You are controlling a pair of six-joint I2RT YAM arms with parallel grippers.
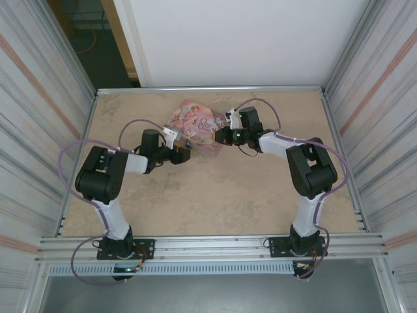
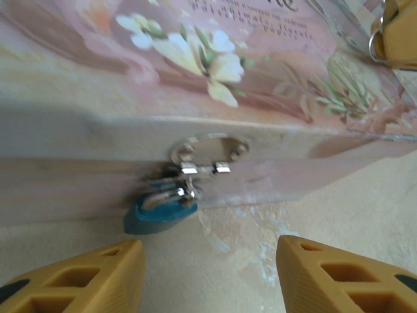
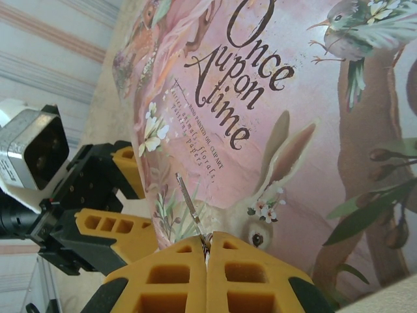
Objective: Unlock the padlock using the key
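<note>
Locating padlock: I find the padlock, small and blue-bodied, hanging from the silvery hasp on the side wall of the pink tin. Its body tilts and sits just above the table.
Tin position: The pink tin lies in the far middle of the table in the top view, between the two grippers.
Left gripper: The left gripper points at the hasp side of the tin. Its fingers are spread and nothing is between them. The padlock is ahead of the gap, left of its centre, and apart from both fingers.
Key: The key shows as a thin silvery blade projecting forward over the lid.
Right gripper: The right gripper is pinched tight on the key and hovers above the printed lid, away from the hasp side.
Step in hand: I judge this to be the approach. The padlock is not yet steadied and the key is not yet at the lock.
Next move, left: I need to centre the gap on the padlock body and pinch it so it cannot swing.
Next move, right: I need to bring the blade round the lid edge and line it up with the keyhole. I cannot make out the keyhole, so its facing must be confirmed first.
</note>
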